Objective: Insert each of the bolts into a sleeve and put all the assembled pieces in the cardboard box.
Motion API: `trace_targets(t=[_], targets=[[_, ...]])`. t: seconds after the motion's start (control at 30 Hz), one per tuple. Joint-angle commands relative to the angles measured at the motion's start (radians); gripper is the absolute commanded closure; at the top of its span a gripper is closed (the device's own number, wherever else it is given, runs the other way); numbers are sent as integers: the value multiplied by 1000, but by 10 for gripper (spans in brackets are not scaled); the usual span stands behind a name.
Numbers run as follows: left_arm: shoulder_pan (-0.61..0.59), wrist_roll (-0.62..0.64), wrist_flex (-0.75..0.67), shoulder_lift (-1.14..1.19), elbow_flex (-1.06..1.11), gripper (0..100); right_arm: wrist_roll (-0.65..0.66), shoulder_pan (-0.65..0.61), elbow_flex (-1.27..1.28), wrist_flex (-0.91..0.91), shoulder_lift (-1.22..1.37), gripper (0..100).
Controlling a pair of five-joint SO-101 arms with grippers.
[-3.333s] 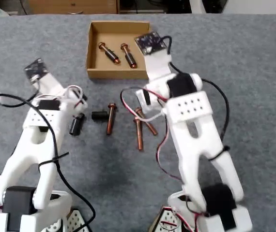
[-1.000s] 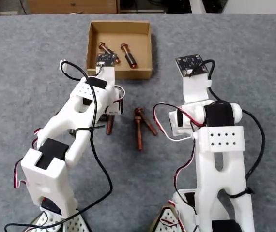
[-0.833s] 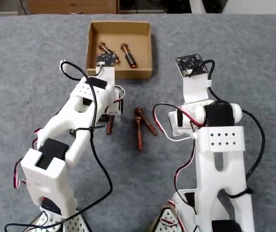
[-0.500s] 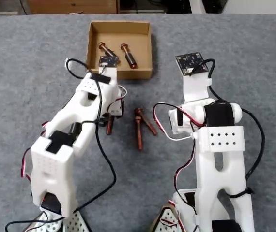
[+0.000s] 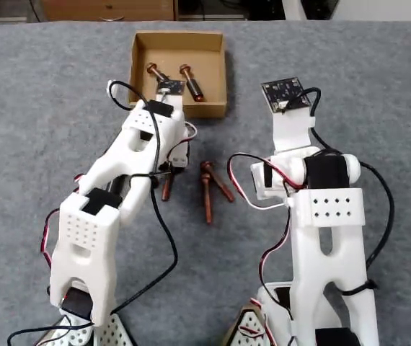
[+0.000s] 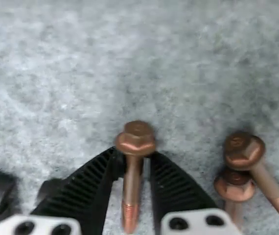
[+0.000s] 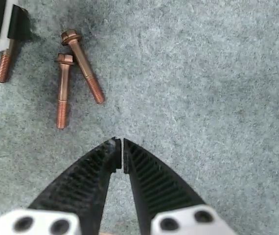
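The worktop carries a grey, felt-like covering; behind its far edge stands a wooden drawer unit.

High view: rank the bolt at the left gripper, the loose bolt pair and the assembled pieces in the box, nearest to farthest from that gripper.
From the left gripper:
1. bolt, between its jaws.
2. bolt pair, beside it, toward the right arm.
3. assembled pieces, in the box at the far side of the table.
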Motion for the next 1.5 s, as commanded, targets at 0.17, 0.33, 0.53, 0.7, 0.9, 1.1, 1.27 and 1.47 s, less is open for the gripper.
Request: trace_targets(t=[0.17, 0.33, 0.53, 0.7, 0.9, 1.1, 1.27, 1.47], targets=[[-6, -8, 31, -38, -64, 982, 8, 18, -10, -18, -28, 996], [-14, -8, 129, -199, -126, 982, 9, 13, -54, -8, -24, 996], [-129, -2, 227, -487, -120, 982, 21, 10, -153, 37, -18, 855], [-313, -11, 293, -696, -60, 982, 51, -73, -223, 86, 61, 854], [-555, -74, 293, -938, 91, 982, 253, -302, -328, 38, 298, 949], [-772, -74, 288, -1107, 278, 982, 358, -456, -495, -31, 553, 965], [-873, -80, 204, -1214, 482, 982, 474, -575, -668, 14, 740, 964], [-922, -100, 140, -1369, 674, 982, 609, -610, -883, 103, 1000, 959]])
